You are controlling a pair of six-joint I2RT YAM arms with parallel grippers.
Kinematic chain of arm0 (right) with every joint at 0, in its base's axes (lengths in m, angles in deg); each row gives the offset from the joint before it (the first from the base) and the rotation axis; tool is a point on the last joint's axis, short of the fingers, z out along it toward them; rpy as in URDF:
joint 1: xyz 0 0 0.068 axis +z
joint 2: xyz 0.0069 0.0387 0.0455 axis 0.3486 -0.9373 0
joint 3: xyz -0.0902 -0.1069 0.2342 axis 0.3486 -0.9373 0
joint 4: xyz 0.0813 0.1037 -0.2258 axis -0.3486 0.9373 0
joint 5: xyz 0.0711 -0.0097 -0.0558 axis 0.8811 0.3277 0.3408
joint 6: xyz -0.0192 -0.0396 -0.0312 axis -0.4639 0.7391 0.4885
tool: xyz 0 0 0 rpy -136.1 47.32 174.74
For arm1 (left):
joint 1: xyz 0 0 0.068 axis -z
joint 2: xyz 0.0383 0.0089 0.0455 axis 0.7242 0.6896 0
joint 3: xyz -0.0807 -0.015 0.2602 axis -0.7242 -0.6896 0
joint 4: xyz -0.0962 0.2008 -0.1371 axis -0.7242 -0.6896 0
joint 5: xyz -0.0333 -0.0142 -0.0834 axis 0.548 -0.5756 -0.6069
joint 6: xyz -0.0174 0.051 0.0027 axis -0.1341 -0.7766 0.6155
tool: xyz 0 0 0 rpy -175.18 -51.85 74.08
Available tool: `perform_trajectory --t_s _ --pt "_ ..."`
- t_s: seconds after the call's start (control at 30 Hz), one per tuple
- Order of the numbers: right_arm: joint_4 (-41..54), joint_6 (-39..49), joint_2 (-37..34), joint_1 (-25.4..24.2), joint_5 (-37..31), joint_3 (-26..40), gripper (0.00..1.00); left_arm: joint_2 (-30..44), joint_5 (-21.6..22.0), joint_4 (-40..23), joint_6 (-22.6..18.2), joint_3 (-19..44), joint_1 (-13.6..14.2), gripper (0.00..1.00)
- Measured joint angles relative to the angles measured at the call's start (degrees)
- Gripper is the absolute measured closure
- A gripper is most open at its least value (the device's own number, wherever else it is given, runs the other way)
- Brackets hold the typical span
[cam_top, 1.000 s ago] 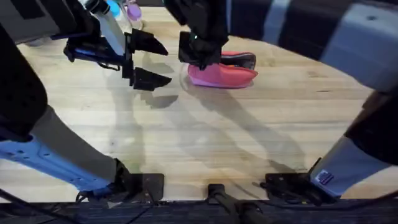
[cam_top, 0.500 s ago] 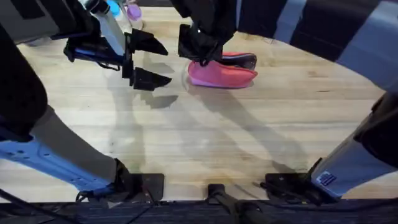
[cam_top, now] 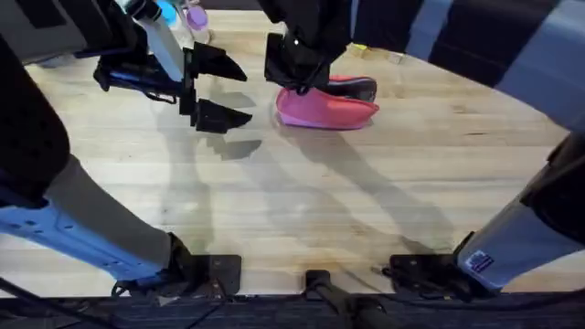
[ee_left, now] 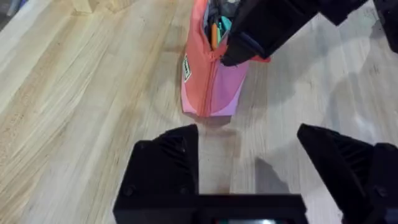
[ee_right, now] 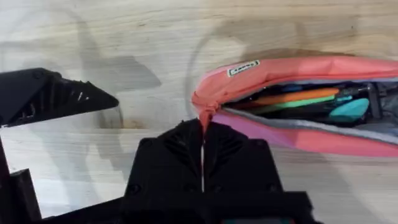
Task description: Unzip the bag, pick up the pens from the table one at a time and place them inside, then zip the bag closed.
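The pink pencil pouch (ee_right: 292, 99) carries a small white label (ee_right: 243, 67) near its end. Its printing is too small to read.

Right end effector (ee_right: 203, 134) pinching bag (ee_right: 292, 71) end

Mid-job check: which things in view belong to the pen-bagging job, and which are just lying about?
Job:
- pink bag, open, pinched at one end by the shut right gripper
- pens lying inside the bag
- left gripper, open, beside the bag
- wooden table

Lying about:
- purple-and-blue items at the table's far edge; I cannot tell what they are
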Motion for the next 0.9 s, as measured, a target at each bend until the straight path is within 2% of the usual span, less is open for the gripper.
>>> perform_trajectory --t_s 0.3,0.57,0.7,0.9 --pt "-0.02 0.00 0.00 -1.17 0.27 0.00 0.971 -0.01 -0.04 0.98 0.00 0.00 0.43 0.007" --pt "-1.18 0.00 0.00 -1.66 0.66 0.00 0.970 -0.01 -0.04 5.53 0.10 0.00 4.70 0.007" --pt "-1.99 -0.02 0.00 -1.66 0.65 0.00 0.971 0.22 -0.13 8.80 2.35 0.00 6.49 0.007" --pt "-3.11 0.00 0.00 -1.84 0.59 0.00 0.971 6.44 -4.43 14.27 6.08 0.00 7.36 0.007"
